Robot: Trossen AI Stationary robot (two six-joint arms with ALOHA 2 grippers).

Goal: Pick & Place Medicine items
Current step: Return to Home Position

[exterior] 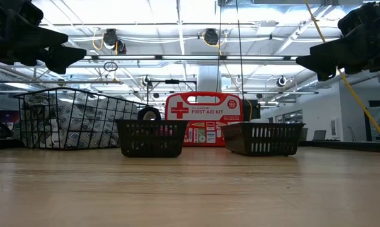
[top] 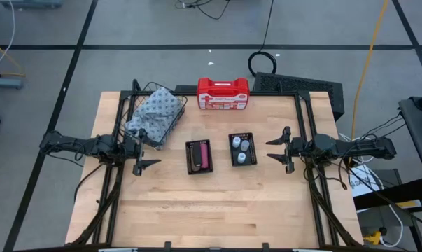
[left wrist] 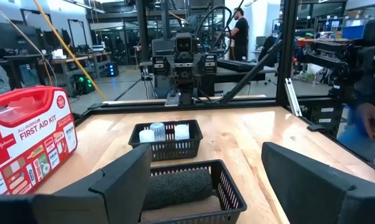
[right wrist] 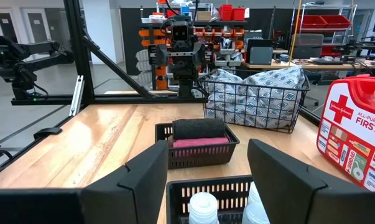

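Wooden table (top: 217, 210) seen from above, with a workshop showing beyond it in the level view. Both arms are hanging over the table's sides with the sorting apparently done. The left gripper (top: 153, 153) is hovering at 9 o'clock with its fingers spread and nothing between them. The right gripper (top: 270, 149) is hovering at 3 o'clock, likewise spread and empty. Near the centre two mesh trays are sitting side by side but apart. The left tray (top: 188, 168) is holding the black roll (right wrist: 199, 129) and the pink roll (right wrist: 201, 143), which are lying against each other. The right tray (top: 232, 163) is holding the whitish bottles (top: 242, 147). A wire basket (top: 174, 122) filled with patterned cloth (top: 155, 108) is standing at 10 o'clock, just beside the left gripper as seen from above. The kit (top: 223, 93) is standing upright at 12 o'clock. In the level view both grippers are riding high, well above the tray rims. Judged from this layout, the homing move calls for keeping that height while each arm is drawing outward, the left toward 9 o'clock and the right toward 3 o'clock. The main hazard is probably the left arm brushing the wire basket, so it should be clearing that corner before any lowering is starting. The fingers can be left spread, since nothing is being carried.
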